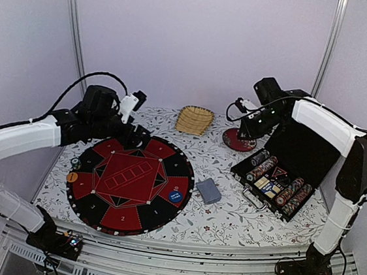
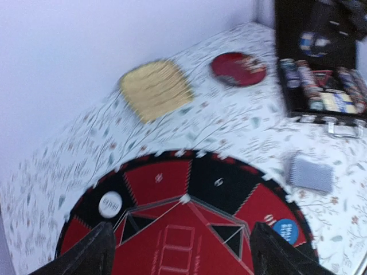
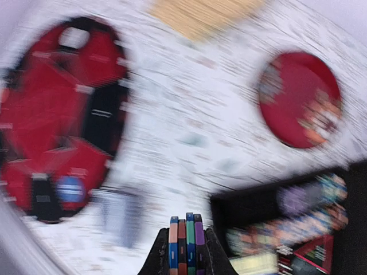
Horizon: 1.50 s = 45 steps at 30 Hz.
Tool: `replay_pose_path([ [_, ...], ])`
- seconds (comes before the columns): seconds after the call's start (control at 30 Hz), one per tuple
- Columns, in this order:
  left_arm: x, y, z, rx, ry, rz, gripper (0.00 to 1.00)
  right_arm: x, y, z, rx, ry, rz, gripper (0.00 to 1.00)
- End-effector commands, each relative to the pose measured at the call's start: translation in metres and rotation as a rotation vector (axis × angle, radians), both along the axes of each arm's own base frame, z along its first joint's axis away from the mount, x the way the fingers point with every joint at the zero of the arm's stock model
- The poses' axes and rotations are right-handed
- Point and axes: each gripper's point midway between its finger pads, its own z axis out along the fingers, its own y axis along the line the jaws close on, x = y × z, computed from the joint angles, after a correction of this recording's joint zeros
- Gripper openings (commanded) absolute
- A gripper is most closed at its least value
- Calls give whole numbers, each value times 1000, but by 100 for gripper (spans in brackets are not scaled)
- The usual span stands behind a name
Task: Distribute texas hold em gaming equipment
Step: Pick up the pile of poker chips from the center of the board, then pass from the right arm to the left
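Note:
My right gripper (image 3: 184,252) is shut on a stack of several striped chips (image 3: 184,238), held edge-up. In the top view it (image 1: 246,126) hovers above the dark-red plate (image 1: 239,141), which holds a few chips (image 3: 321,117). My left gripper (image 2: 183,243) is open and empty, low over the far edge of the round red-and-black poker mat (image 1: 129,184). A white button (image 2: 110,204) lies on the mat just ahead of my left finger (image 2: 94,252). A blue button (image 1: 175,196) lies on the mat's right side. The blue-grey card deck (image 1: 209,191) lies right of the mat.
An open black case (image 1: 281,180) with rows of chips stands at the right. A woven straw basket (image 1: 194,119) sits at the back. An orange chip (image 1: 72,176) and a dark chip (image 1: 75,162) lie at the mat's left edge.

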Motion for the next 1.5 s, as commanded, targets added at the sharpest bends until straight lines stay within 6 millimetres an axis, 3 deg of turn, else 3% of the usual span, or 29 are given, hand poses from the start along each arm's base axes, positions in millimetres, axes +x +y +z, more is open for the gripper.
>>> replay_pose_path([
  [0.0, -63, -85, 35, 73, -300, -398, 86, -69, 97, 44, 531, 225, 278, 2],
  [0.07, -85, -112, 32, 128, -359, -497, 95, -94, 123, 45, 600, 297, 352, 2],
  [0.13, -98, -133, 25, 190, -392, -552, 98, -115, 145, 47, 651, 336, 430, 2],
  [0.27, -100, -152, 1, 283, -391, -572, 98, -144, 174, 33, 694, 444, 496, 2],
  [0.4, -93, -158, -17, 316, -352, -557, 98, -156, 190, 18, 713, 501, 521, 2],
  [0.47, -92, -160, -23, 325, -338, -559, 91, -159, 193, 15, 727, 524, 524, 2],
  [0.57, -84, -160, -23, 330, -328, -518, 73, -160, 197, 13, 727, 532, 526, 2],
  [0.77, -80, -163, -27, 322, -305, -513, 71, -159, 198, 10, 719, 531, 519, 2],
  [0.93, -82, -161, -31, 325, -284, -529, 42, -158, 197, 12, 717, 521, 520, 2],
  [1.07, -80, -154, -35, 328, -261, -521, 41, -158, 197, 13, 714, 515, 521, 2],
  [1.13, -79, -150, -35, 321, -251, -517, 31, -158, 196, 12, 712, 516, 518, 2],
  [1.2, -77, -148, -33, 311, -252, -502, 0, -158, 197, 12, 711, 517, 518, 2],
  [1.4, -78, -145, -31, 299, -252, -503, 0, -157, 198, 13, 716, 516, 520, 3],
  [1.47, -79, -145, -33, 298, -249, -506, 0, -157, 198, 10, 714, 518, 517, 9],
])
